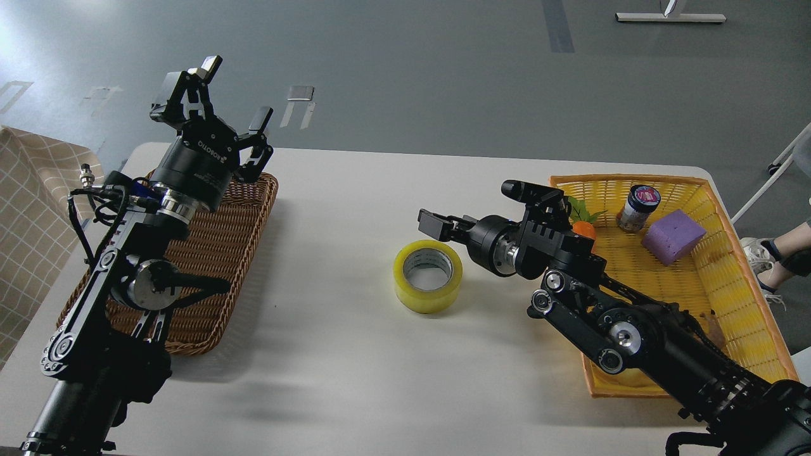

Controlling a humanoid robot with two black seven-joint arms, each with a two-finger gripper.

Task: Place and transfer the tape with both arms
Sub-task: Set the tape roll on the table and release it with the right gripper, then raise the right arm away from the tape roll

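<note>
Right gripper sat low over the white table, just right of the tape roll, pointing left. One finger reached over the far rim side of the roll, the other stood higher and further back. Jaws spread wide, nothing held. Whether the lower finger touched the roll could not be told.

Tape roll lay flat on its side, core hole up, mid-table, between the two baskets, clear of both.

Left gripper was raised above the brown wicker basket, fingers splayed open, empty, well apart from the roll.

Yellow basket at right held a small jar, a purple block and a carrot toy, partly hidden behind the right wrist.

Risks, as judged:
- Roll is round and smooth-sided; a finger closing off-centre would likely push it sliding across the table rather than pinch it.
- Gripping through the core needs one finger dropped inside the hole; a shallow descent would catch only the rim and the roll could tip or pop out.
- Right forearm reached across the yellow basket; a swing could drag the basket.
- Handover in mid-air would depend on the left gripper closing before the right releases; otherwise a drop.
</note>
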